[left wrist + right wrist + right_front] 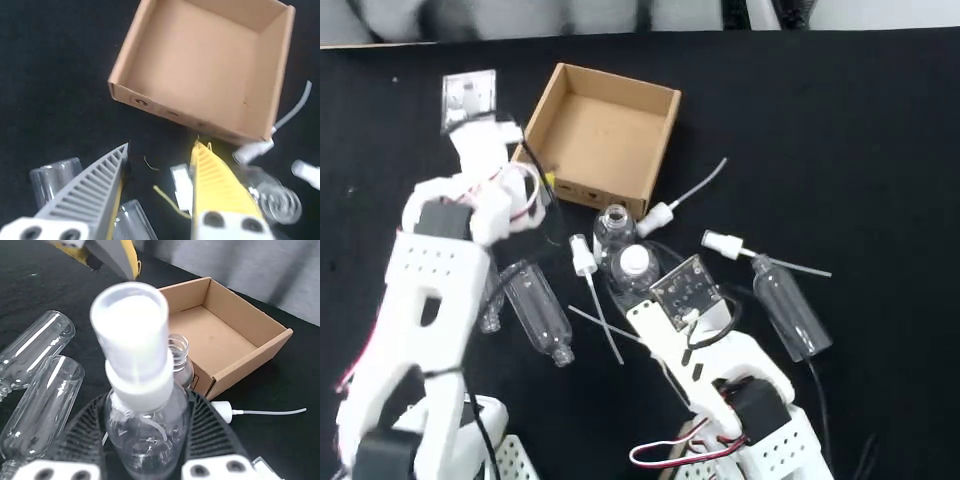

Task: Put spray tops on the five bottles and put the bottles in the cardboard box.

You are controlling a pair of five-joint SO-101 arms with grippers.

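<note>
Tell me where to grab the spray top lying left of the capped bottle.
Take the spray top by its white head, not the thin tube: it lies flat on the table, so probably come straight down, closing across the head. The open left gripper is free.

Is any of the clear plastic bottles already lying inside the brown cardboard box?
No, the open brown cardboard box shows a bare floor from wall to wall in the high view.

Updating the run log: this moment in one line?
right tool: shut on white-topped bottle | left tool: open, near cardboard box | no bottles boxed
</note>
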